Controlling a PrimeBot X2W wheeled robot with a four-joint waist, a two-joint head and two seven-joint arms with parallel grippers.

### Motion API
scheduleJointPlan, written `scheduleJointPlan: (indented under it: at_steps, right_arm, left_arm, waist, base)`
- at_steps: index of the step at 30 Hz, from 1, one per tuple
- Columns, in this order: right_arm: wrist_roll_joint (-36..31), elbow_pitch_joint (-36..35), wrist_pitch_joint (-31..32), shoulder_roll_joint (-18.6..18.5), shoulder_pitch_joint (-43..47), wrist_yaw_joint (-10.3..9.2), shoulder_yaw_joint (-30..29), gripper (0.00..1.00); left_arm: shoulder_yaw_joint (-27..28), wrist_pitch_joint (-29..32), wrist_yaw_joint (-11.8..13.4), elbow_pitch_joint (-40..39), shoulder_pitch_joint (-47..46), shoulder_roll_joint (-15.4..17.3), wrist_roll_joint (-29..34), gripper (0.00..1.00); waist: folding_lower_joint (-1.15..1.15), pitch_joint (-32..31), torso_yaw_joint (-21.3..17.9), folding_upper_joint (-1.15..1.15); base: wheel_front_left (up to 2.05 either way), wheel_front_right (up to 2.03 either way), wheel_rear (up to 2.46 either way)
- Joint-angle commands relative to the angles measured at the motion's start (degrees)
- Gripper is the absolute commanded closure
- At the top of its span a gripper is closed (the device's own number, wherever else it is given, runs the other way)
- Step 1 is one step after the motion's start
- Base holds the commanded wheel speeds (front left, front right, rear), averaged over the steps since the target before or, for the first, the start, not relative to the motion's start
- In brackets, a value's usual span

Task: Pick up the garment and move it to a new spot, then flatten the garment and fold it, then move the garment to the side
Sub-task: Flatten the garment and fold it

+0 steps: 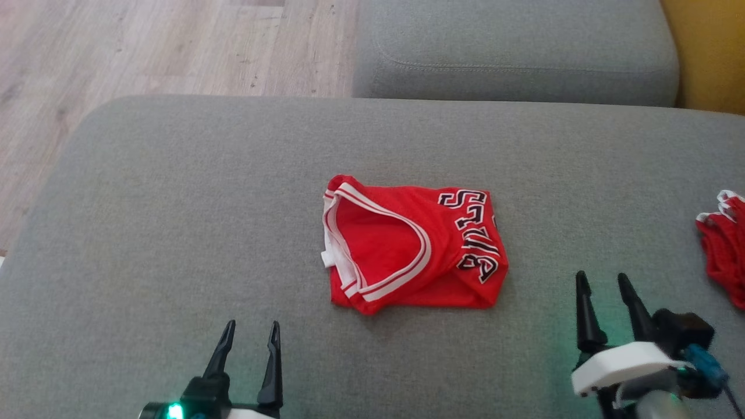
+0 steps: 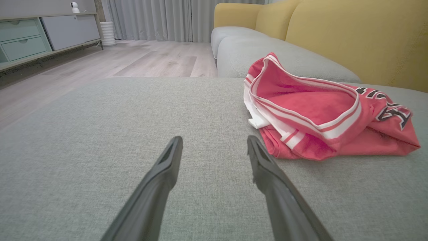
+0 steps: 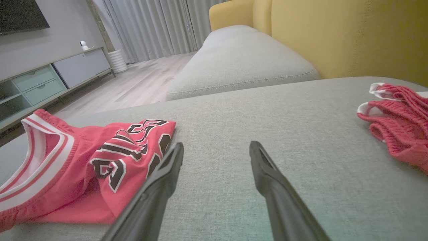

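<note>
The folded red garment (image 1: 407,244) lies near the middle of the grey sofa cushion (image 1: 174,203). Its long axis runs left to right, with the white-trimmed neck opening to the left and the black lettering to the right. The fold partly hides the letters. The left gripper (image 1: 252,323) and the right gripper (image 1: 601,275) stand spread apart and empty near the front edge. A second red garment (image 1: 724,250) is cut off at the right edge.

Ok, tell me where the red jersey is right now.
In the head view the red jersey lies loosely folded at the middle of the grey cushion; another red garment sits apart from it at the far right.
</note>
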Motion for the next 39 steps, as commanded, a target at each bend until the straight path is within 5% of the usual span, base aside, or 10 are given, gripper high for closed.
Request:
scheduleJointPlan:
  at_steps: [1,4,11,16,34,36,38,39]
  right_arm:
    - [0.18,-1.93,-0.77,-0.2,-2.04,-0.04,2.02,0.0]
    - [0.69,-2.14,-0.77,-0.2,-2.29,-0.04,6.11,0.0]
    - [6.42,0.54,-0.77,-0.2,-5.26,-0.04,26.27,0.0]
    - [8.8,3.26,-0.13,-0.2,-8.59,-0.04,32.94,0.0]
    - [8.18,12.62,0.17,-0.19,-15.98,-0.04,35.47,0.0]
    - [8.39,12.81,0.04,-0.19,-16.35,-0.04,35.58,0.18]
    - [8.85,12.76,-0.11,-0.19,-16.54,-0.04,35.79,0.67]
    - [9.17,12.6,-0.2,-0.19,-16.58,-0.04,35.93,1.0]
  left_arm:
    - [1.92,-0.47,-0.06,-1.96,-2.05,0.0,0.31,0.0]
    - [1.46,-0.47,-0.22,-1.81,-2.19,0.0,0.1,0.0]
    - [-0.54,-0.47,-0.42,-0.94,-2.55,0.0,-0.82,0.0]
    - [-0.91,-0.47,-0.4,-0.51,-2.88,0.0,-1.26,0.0]
    - [-3.84,-0.47,0.62,-1.36,-4.67,0.0,-4.7,0.0]
    - [-4.16,-0.47,0.77,-1.5,-4.99,0.0,-4.92,0.0]
    - [-4.43,-0.47,0.84,-1.63,-5.22,0.0,-5.03,0.0]
    - [-4.53,-0.47,0.89,-1.69,-5.27,0.0,-5.05,0.0]
  waist:
    - [0.0,0.09,0.18,0.0]
    - [0.0,0.32,0.86,0.0]
    - [0.0,1.99,4.93,0.0]
    - [0.0,3.13,7.98,0.0]
    - [0.0,7.62,13.0,0.0]
    - [0.0,7.96,12.94,0.0]
    - [0.0,8.16,12.81,0.0]
    - [0.0,8.22,12.72,0.0]
  base:
    - [0.0,0.0,0.0]
    - [0.0,0.0,0.0]
    - [0.0,0.0,0.0]
    - [0.0,0.0,0.0]
    - [0.0,0.0,0.0]
    - [0.0,0.0,0.0]
    - [0.0,0.0,0.0]
    - [0.0,0.0,0.0]
